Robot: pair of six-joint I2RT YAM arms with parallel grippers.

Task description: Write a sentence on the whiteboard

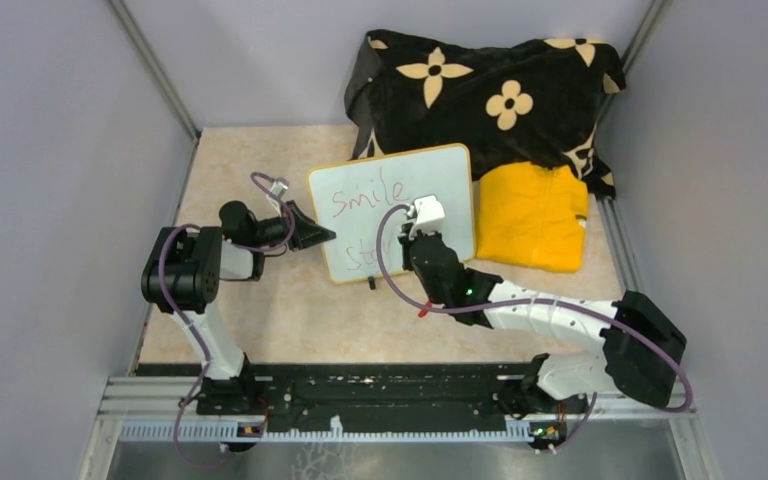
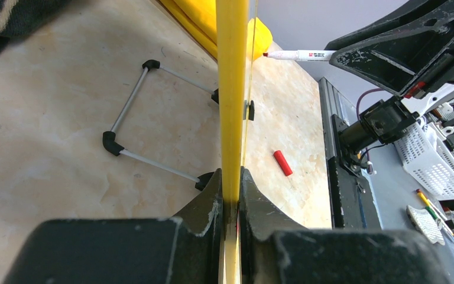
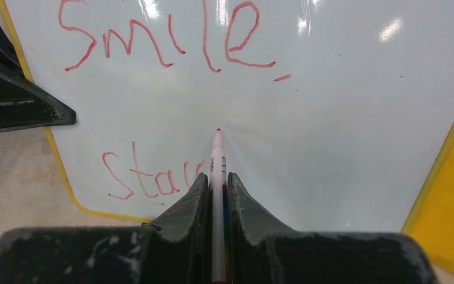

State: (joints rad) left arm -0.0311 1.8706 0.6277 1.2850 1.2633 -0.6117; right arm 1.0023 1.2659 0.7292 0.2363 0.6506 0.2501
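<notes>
Whiteboard (image 1: 440,180) edge between left fingers (image 2: 207,202), marker (image 3: 217,163) between right fingers (image 3: 245,206)

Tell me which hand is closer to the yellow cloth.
Right. The right hand, holding the marker at the whiteboard, sits just left of the yellow cloth; the left hand clamps the board's far left edge.

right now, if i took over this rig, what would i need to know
Left gripper: shut on the left frame edge of the whiteboard.
Right gripper: shut on the red marker, tip at the board's lower half.
Done: "smile" on top, "sta" and a partly hidden letter below.
Remaining: finish the second line.
Red cap lies on the table in front of the board.
</notes>
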